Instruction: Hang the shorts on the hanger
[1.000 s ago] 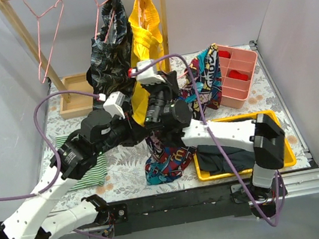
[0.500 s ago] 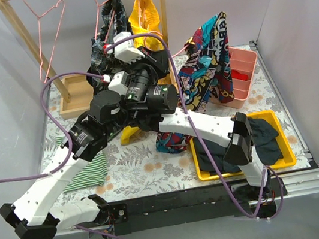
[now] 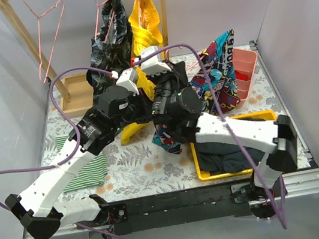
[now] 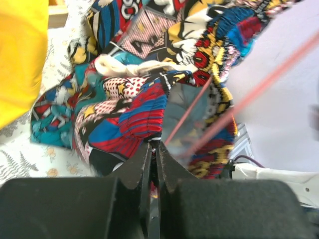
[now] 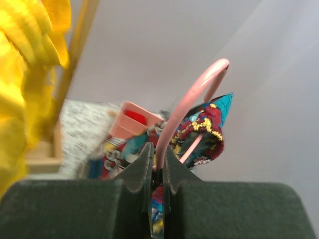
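The comic-print shorts (image 3: 220, 72) hang in the air at the back right of the table, their lower end trailing onto the table (image 3: 168, 141). In the left wrist view my left gripper (image 4: 155, 144) is shut on the shorts' (image 4: 139, 112) red and blue waistband. Pink wires of the hanger (image 4: 192, 110) cross the waist opening. In the right wrist view my right gripper (image 5: 157, 158) is shut on the pink hanger (image 5: 192, 92) below its hook. The shorts (image 5: 205, 127) are draped on it behind. Both wrists are bunched together at the table's middle.
A wooden rack at the back holds an empty pink hanger (image 3: 48, 28), a black-grey garment (image 3: 109, 48) and a yellow garment (image 3: 144, 25). A pink bin (image 3: 244, 68) stands back right. A yellow tray (image 3: 271, 116) holds dark clothes. A green striped cloth (image 3: 86, 173) lies left.
The shorts came up off the table with both grippers, and in the last half second sank a little. The right arm's elbow swung out right.
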{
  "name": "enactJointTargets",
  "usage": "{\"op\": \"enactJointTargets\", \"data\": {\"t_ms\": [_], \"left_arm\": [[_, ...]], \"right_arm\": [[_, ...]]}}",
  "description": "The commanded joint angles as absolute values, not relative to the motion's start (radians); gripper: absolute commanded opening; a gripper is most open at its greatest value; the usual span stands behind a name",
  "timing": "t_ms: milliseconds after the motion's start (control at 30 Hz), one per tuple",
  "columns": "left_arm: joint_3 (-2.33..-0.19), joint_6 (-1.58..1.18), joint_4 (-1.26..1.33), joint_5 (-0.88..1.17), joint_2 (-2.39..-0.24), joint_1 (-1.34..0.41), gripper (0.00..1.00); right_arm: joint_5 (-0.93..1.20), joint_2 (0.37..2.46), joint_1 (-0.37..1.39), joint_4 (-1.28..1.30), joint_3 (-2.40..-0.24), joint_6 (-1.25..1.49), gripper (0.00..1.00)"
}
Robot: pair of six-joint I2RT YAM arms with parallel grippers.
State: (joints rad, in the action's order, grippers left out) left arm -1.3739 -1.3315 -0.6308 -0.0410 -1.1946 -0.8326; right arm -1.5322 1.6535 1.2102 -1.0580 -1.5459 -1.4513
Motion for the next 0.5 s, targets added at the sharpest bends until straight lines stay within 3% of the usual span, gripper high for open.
{"op": "enactJointTargets", "data": {"t_ms": [0,33,67,200,467], "left_arm": [[-1.419,-1.333,-0.592,-0.051,-1.193,-0.83,0.0],[-1.419,-1.336,-0.589,-0.051,-1.195,-0.83,0.0],[-1.427,-1.335,-0.589,-0.051,-1.196,-0.83,0.0],[-1.45,-1.33,-0.607,-0.051,-1.21,-0.83,0.0],[-1.497,-1.319,-0.644,-0.037,-1.197,-0.83,0.0]], "right_arm": [[-1.406,1.511,1.252,-0.323,-1.702,-0.471,0.01],[-1.189,1.508,1.24,0.246,-1.78,-0.243,0.01],[-1.066,1.499,1.206,0.361,-1.866,-0.107,0.01],[-0.933,1.468,1.16,0.368,-1.793,-0.045,0.01],[-0.893,1.477,1.132,0.387,-1.792,-0.017,0.01]]}}
